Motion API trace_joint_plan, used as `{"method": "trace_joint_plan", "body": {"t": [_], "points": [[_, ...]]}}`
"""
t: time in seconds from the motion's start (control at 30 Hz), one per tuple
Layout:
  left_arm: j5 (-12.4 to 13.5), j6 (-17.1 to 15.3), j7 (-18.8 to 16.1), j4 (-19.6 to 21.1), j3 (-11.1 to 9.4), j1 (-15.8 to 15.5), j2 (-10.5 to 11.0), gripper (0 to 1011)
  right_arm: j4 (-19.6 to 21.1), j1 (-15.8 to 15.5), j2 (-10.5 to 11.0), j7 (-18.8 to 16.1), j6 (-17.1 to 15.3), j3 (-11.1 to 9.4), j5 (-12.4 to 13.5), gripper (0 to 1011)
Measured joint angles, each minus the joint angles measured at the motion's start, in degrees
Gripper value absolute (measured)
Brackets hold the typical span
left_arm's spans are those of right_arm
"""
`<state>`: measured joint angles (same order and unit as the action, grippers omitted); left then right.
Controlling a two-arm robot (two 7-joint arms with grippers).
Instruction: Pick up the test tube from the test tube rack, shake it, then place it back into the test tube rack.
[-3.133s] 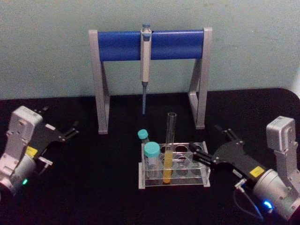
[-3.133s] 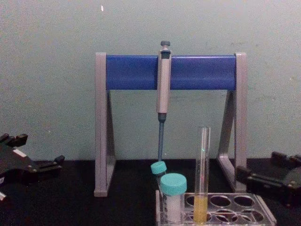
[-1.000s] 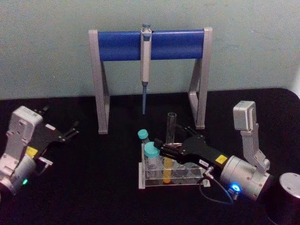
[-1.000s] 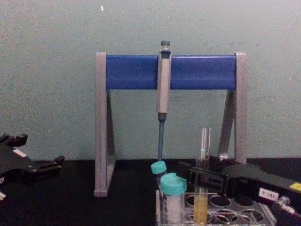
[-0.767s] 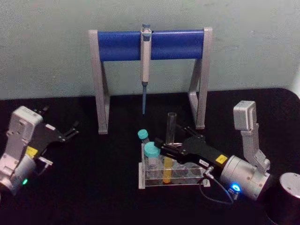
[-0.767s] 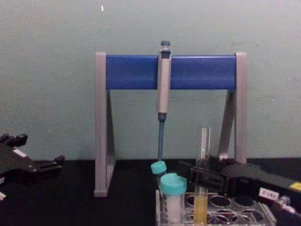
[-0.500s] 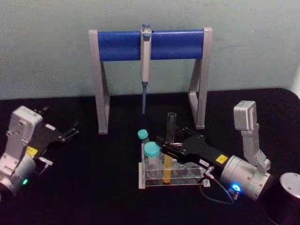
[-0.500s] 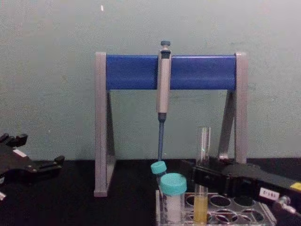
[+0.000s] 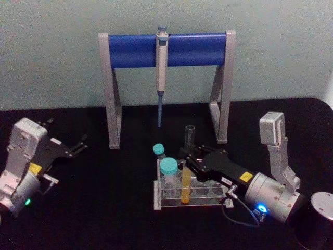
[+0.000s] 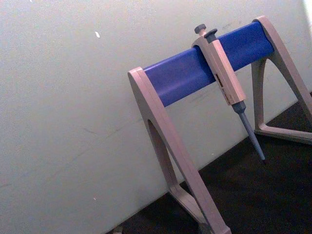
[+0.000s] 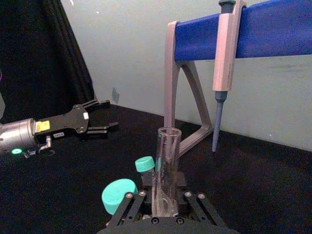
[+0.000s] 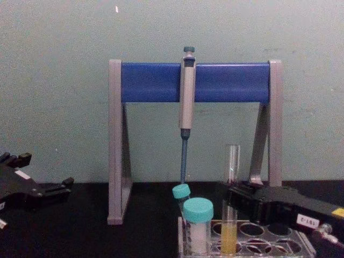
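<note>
lab bench setup, small and bare. grey-and-blue pipette stand (image 9: 135, 49) toward the far edge of the black table (image 9: 93, 208); one pipette (image 9: 161, 67) hangs on its bar, tip down. nearer the front edge, about mid-width, a clear test tube rack (image 9: 203, 202) holds sample ware: an uncapped glass test tube (image 9: 184, 190) with yellow liquid in its lower part, a wide teal-capped tube (image 9: 168, 167), and a small teal-capped tube (image 9: 158, 150) behind it. plain pale green wall (image 9: 52, 52) at the back.
</note>
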<state>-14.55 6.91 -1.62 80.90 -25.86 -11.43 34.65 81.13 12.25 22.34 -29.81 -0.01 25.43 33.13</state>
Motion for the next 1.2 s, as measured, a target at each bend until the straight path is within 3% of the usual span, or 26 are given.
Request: {"method": "trace_joint_plan", "body": {"t": [0.13,0.8,1.2], "points": [[0.0,0.0,0.0,0.0,0.0,0.0,0.0,1001,0.0,0.0,0.0,0.0,0.0,0.0,0.0,223],[0.0,0.0,0.0,0.0,0.0,0.0,0.0,1001,0.0,0.0,0.1,0.0,0.2,0.1,-0.1,223],[0.0,0.0,0.0,0.0,0.0,0.0,0.0,1001,1.4,-0.6,1.1,-0.4,3.9,1.1,-3.7,223]]}}
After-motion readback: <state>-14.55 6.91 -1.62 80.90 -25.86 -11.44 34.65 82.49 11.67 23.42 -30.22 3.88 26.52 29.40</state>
